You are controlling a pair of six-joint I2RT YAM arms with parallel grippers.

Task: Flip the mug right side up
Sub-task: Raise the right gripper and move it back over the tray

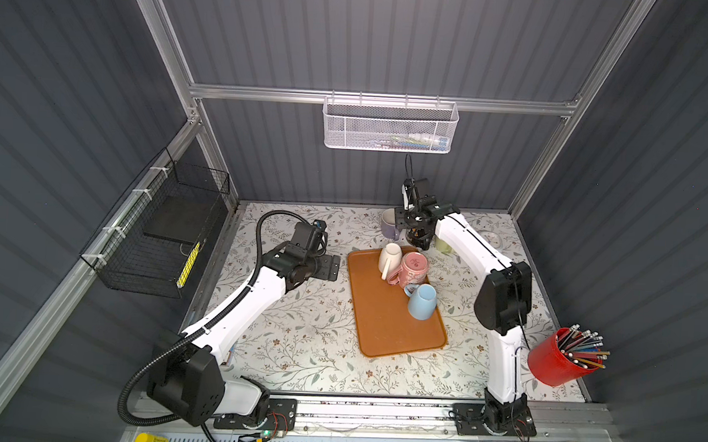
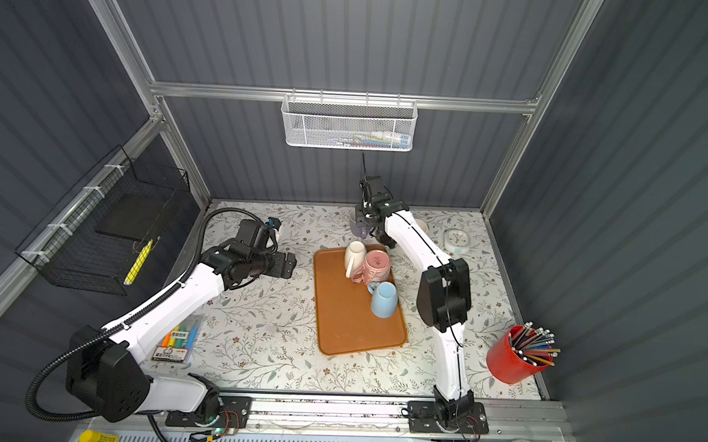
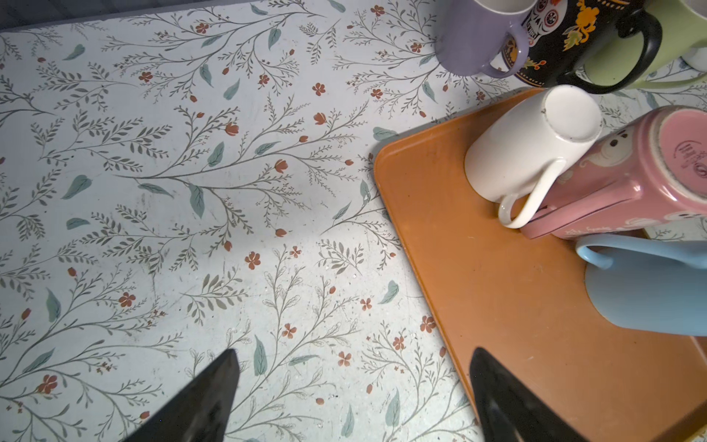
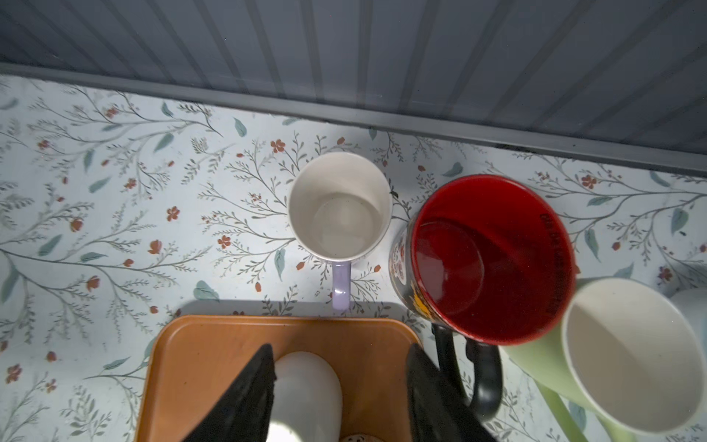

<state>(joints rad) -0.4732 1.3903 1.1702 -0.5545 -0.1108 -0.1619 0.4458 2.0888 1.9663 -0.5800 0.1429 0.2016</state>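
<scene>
My right gripper point(image 4: 341, 350) has its jaws apart and holds nothing. The white mug point(image 4: 306, 382) sits upside down on the orange tray point(image 4: 214, 344), right under me. I think it is hard, slippery and could break. I would squeeze its round sides gently. My left gripper point(image 3: 354, 350) is spread wide, empty.

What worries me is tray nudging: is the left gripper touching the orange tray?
Apart. A top view shows floral tabletop between left gripper and orange tray rim.
</scene>
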